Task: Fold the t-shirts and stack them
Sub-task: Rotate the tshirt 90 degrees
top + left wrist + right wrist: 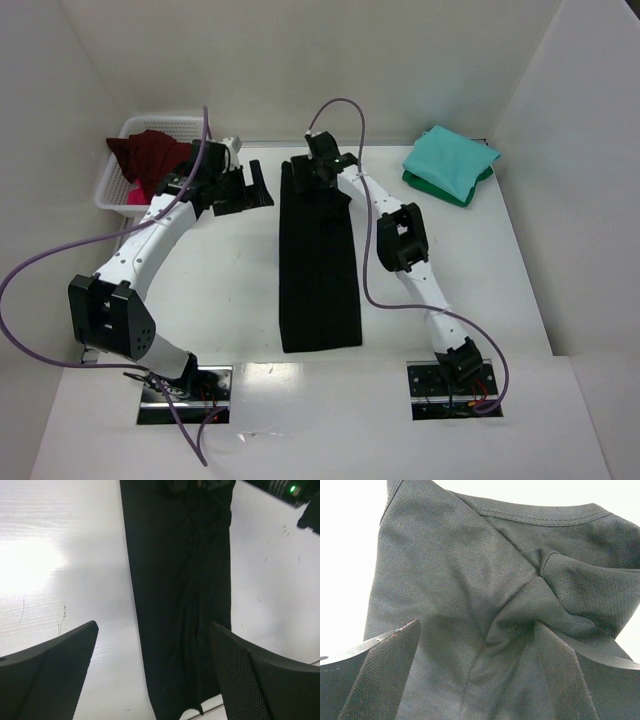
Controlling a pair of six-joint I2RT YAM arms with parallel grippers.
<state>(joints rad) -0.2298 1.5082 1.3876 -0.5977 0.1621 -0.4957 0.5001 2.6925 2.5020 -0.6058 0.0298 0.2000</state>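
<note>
- Top view: the black t-shirt (320,270) lies mid-table as a long folded strip, its long axis running from 12 to 6 o'clock. The right gripper (322,172) sits over its 12 o'clock end and is the nearer one. The left gripper (246,189) hangs just beside that end, at its 9 o'clock. A folded teal t-shirt (450,162) rests at 2 o'clock.
- Left wrist view: the fingers are spread wide and hold nothing. The strip stretches ahead toward 12 o'clock.
- Right wrist view: the fingers are spread wide astride the bunched, hemmed end. They probably brush the cloth, though contact is unclear, and nothing is pinched yet.
</note>
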